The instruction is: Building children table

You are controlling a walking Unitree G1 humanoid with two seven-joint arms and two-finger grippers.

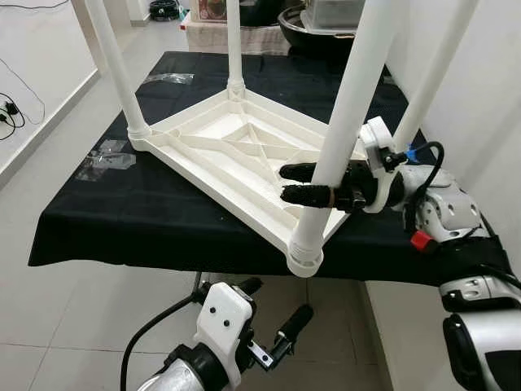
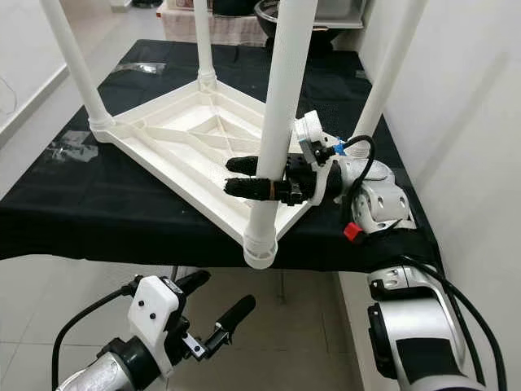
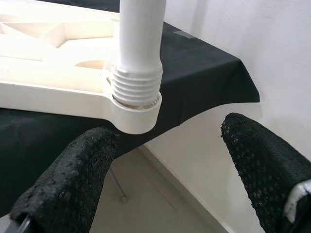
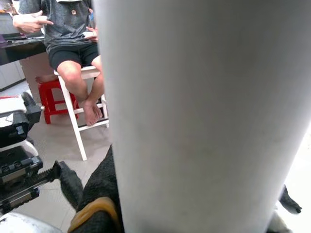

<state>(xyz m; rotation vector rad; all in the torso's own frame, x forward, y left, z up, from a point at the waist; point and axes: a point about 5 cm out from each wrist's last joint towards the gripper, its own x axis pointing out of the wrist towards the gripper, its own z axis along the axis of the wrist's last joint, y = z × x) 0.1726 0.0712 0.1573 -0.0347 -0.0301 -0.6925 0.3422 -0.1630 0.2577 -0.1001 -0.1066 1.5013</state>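
An upturned white plastic children's table [image 1: 236, 151] is shown lying top-down on a black-draped work surface [image 1: 106, 220], its four legs pointing upward. The nearest leg [image 1: 346, 122], seated in its ribbed corner socket [image 3: 136, 97], is clasped between the fingers of the right gripper [image 1: 297, 184], which are closed against it. The left gripper [image 1: 273, 314] is held out past the surface's near edge, fingers spread apart and empty. A seated person [image 4: 73, 43] is seen beyond. No legible writing is discernible.
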